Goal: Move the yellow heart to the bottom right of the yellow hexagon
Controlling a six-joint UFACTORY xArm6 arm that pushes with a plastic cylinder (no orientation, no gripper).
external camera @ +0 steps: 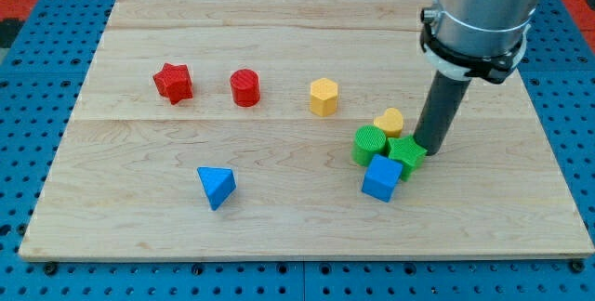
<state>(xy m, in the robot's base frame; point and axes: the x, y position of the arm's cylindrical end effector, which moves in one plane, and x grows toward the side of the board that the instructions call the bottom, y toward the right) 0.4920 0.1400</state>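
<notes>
- Bench (139, 199): pale wooden board lying flat on a blue perforated base, carrying eight small blocks.
- Arm housing (482, 8): grey cylinder entering from the view's top right, ending in a straight dark rod (441, 111) reaching down to the bench.
- My tip (429, 150): resting at the view's right of the cluster, just beside the green star (407, 151) and apparently touching its right edge; sitting to the lower right of the yellow heart (390, 121). Serving as the tool, a plain rod with no jaws, so neither apart, together nor clamped on anything.
- Blue cube (382, 178): sitting at the bottom of the cluster, touching the green star and the green cylinder (369, 144) above it.
- Blue triangular block (217, 187): lying alone toward the view's lower left, well apart from the others.
- Green cylinder: standing at the cluster's left, touching the green star and the yellow heart.
- Green star: lying between the green cylinder and my tip, directly below the yellow heart.
- Yellow hexagon (323, 97): standing near the bench's middle, apart from the cluster.
- Yellow heart: sitting atop the cluster, to the lower right of the yellow hexagon, near but not touching it.
- Red cylinder (245, 87): standing left of the yellow hexagon.
- Red star (173, 83): lying furthest to the view's left, beside the red cylinder but apart.
</notes>
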